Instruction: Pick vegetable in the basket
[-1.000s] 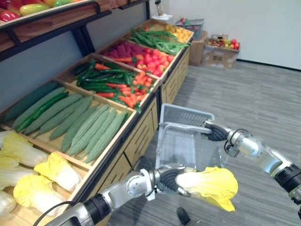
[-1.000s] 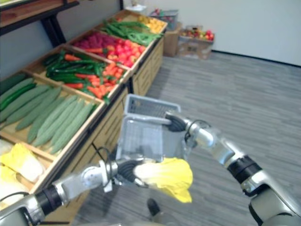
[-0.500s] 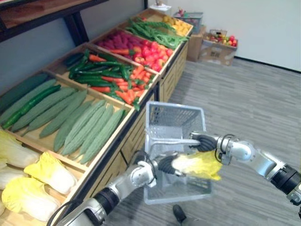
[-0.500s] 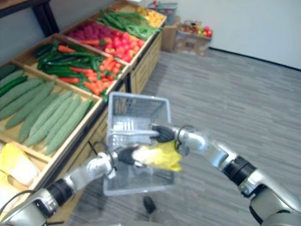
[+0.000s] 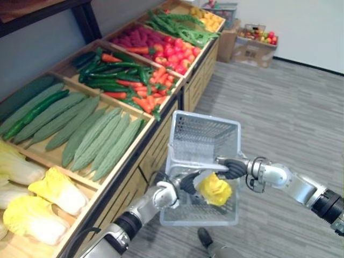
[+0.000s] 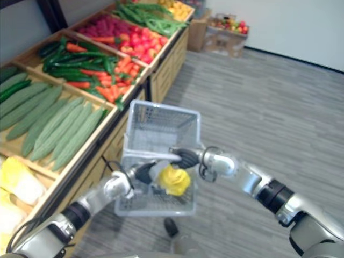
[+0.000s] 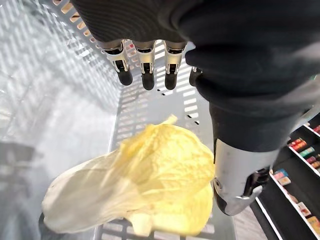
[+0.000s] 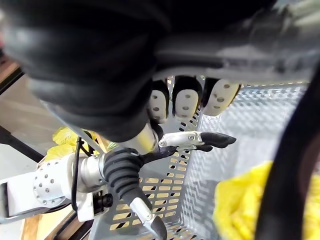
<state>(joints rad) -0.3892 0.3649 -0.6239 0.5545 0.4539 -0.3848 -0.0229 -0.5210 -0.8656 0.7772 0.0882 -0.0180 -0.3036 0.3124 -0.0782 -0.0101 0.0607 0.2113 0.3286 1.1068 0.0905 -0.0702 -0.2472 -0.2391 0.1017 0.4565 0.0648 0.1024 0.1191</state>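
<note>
A yellow-leaved cabbage [image 5: 215, 189] is dropping into the grey mesh basket [image 5: 203, 138], which hangs in the air beside the produce stand. My left hand [image 5: 188, 183] reaches into the basket next to the cabbage. In the left wrist view its fingers [image 7: 145, 75] are straight and spread, and the cabbage [image 7: 145, 185] is dropping from them, still above the basket floor. My right hand [image 5: 232, 168] comes in from the right with its fingers [image 8: 185, 102] curled round the basket's handle.
The wooden produce stand [image 5: 156, 131] runs along the left, close to the basket. Its bins hold cabbages [image 5: 54, 193], long green gourds [image 5: 102, 142], chillies with carrots [image 5: 115, 83] and red fruit further back. Cardboard boxes [image 5: 257, 45] stand by the far wall. Grey floor lies to the right.
My left hand carried the cabbage down into the basket and opened, letting it drop inside. My right hand kept hold of the handle. The camera also shifted.
</note>
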